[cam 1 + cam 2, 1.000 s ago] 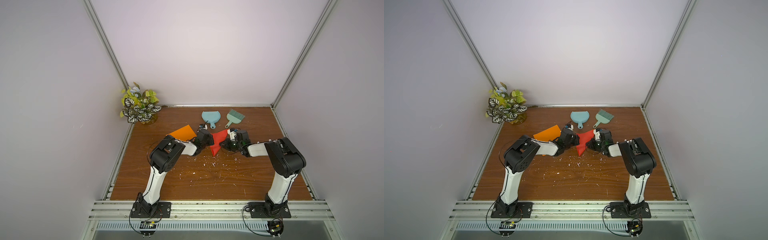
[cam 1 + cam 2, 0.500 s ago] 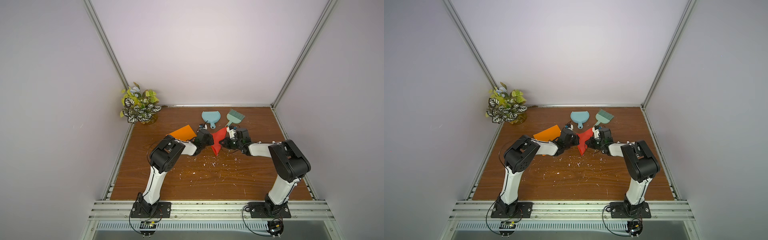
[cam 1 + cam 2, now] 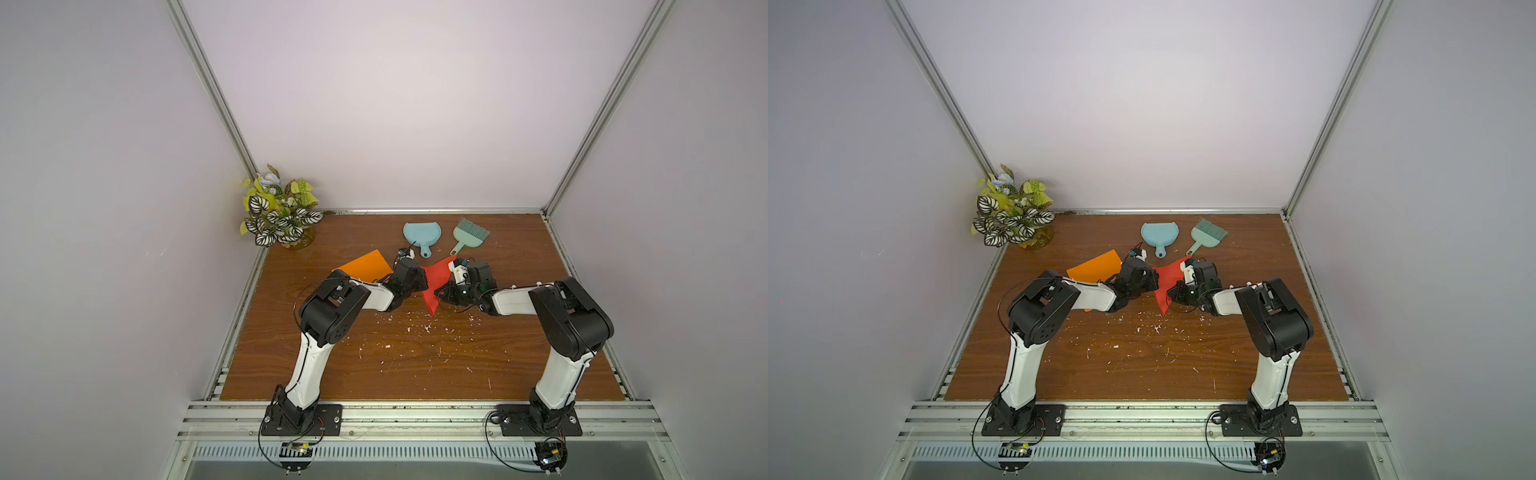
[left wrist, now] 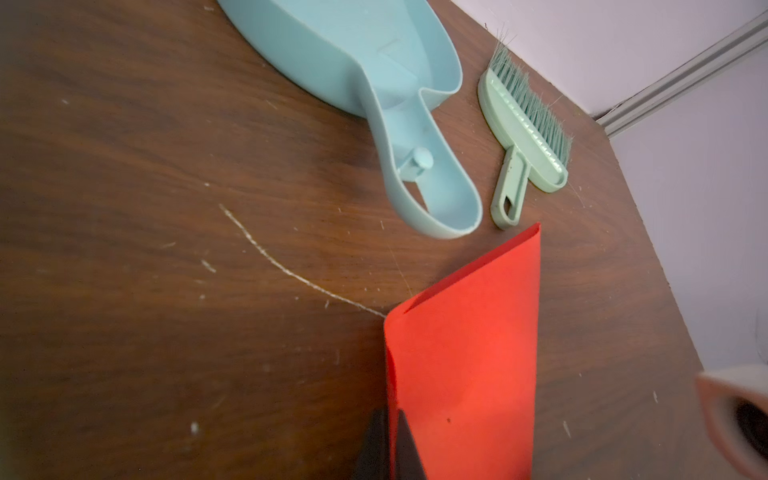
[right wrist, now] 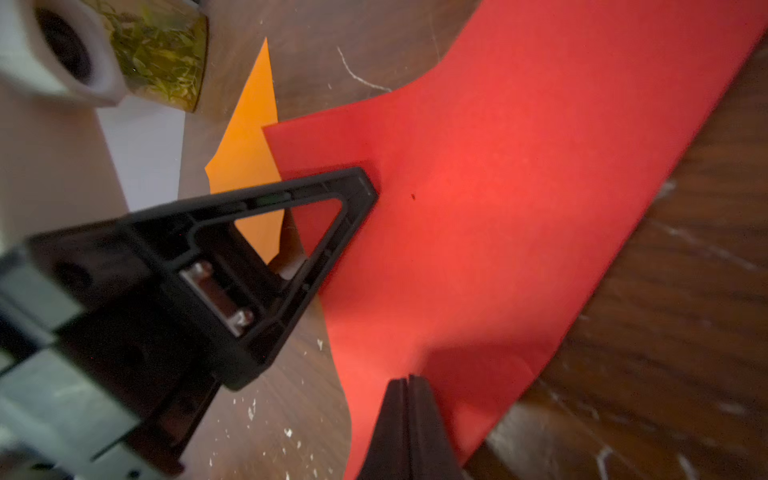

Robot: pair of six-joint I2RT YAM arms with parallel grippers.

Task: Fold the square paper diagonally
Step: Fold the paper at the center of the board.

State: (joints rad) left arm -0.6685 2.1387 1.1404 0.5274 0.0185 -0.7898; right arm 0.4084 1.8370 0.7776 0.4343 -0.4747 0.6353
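Fingers [image 4: 409, 451] of the left gripper [image 3: 424, 285], which reaches in over the flat orange sheet [image 3: 363, 266], are pressed together on one edge of the red paper [image 3: 436, 282]. In the left wrist view, both layers of the doubled sheet appear to be caught between them. The paper sits mid-table between the two grippers, just in front of the blue dustpan [image 3: 419, 235] and the green hand brush [image 3: 471, 235]. It is turned over on itself into a rough triangle, but the bend at its far end is a soft open loop, not a crease. I cannot tell whether its lower tip touches the wooden table [image 3: 415, 374]. On the other side, the right gripper [image 3: 444, 292] has its fingers [image 5: 430, 440] shut tight on the opposite edge, as the right wrist view shows clearly. The left gripper's finger lies against the red face just across from them.

Over the last second the right wrist has crept in closer to the left one, while the red outline has scarcely moved. I take that to mean the bringing-over is done and both arms now pin the layers. The fold is formed but not set. What is left, by my reckoning, is laying the sheet flat and pressing along the diagonal. The risk lies in the loose loop, which could spring open or crease off-line if either pinch slips.
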